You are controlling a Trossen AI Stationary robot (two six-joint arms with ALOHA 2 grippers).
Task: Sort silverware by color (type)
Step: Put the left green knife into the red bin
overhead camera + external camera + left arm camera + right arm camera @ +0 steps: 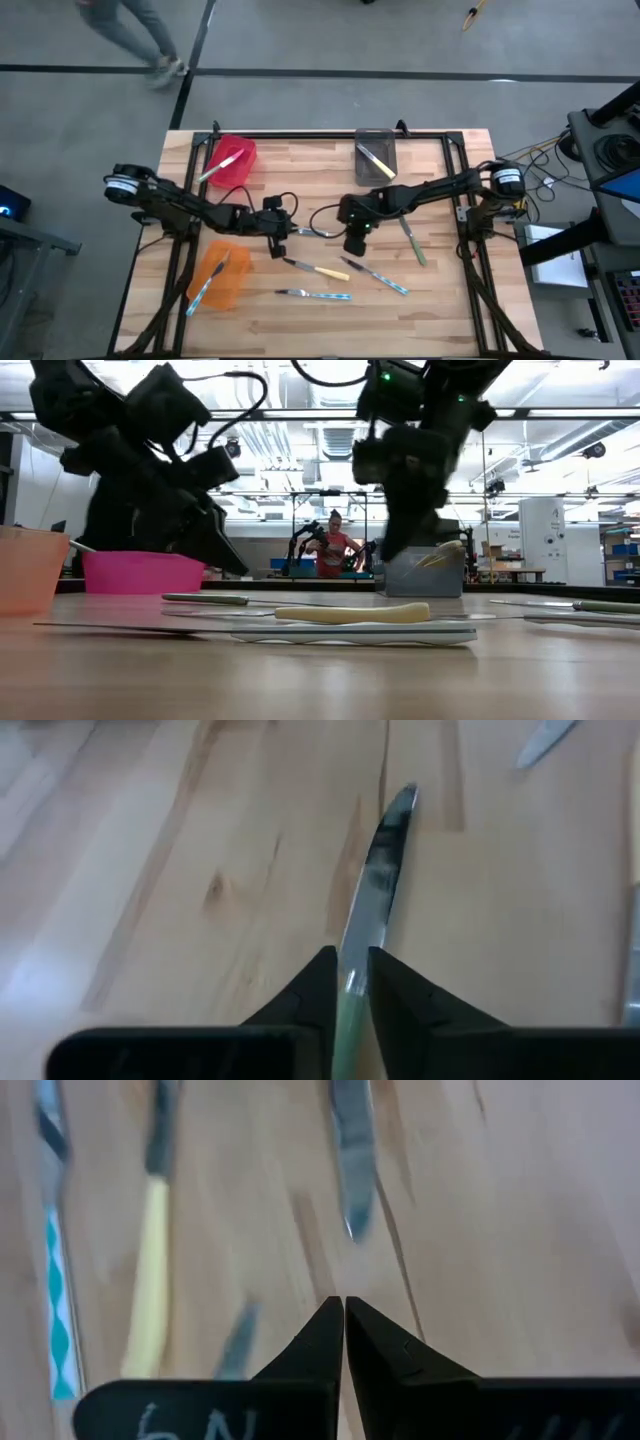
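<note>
- The left gripper (350,982) sits low over the middle of the wooden table (440,290), its two fingers (310,990) narrowly parted with a green-handled knife (378,880) lying on the table beneath them.
- The knife's blade runs straight ahead of the fingertips along the boards.
- From above, the left gripper (283,228) has that blade (312,232) reaching from it toward the right gripper (356,243), which hangs just beside the blade's far end.
- The right gripper (344,1335) has its fingers pressed together with nothing between them.
- Ahead of the right gripper's tips a bare blade (352,1150) lies on the boards; off to one side lie a yellow-handled knife (148,1280) and a light-blue-handled knife (58,1320).
- Just beyond the left gripper, toward the front edge of the table, lies the yellow-handled knife (318,268); farther that way a light-blue-handled knife (315,294).
- Near the right gripper lie another light-blue-handled knife (378,274) and a green-handled knife (413,242).
- A red bin (240,168) behind the left gripper holds one knife.
- An orange bin (232,288) near the front edge holds a blue-handled one.
- A grey bin (386,145) behind the right gripper holds a yellow-handled one.
- In the room behind, a person (333,550) is in view.
</note>
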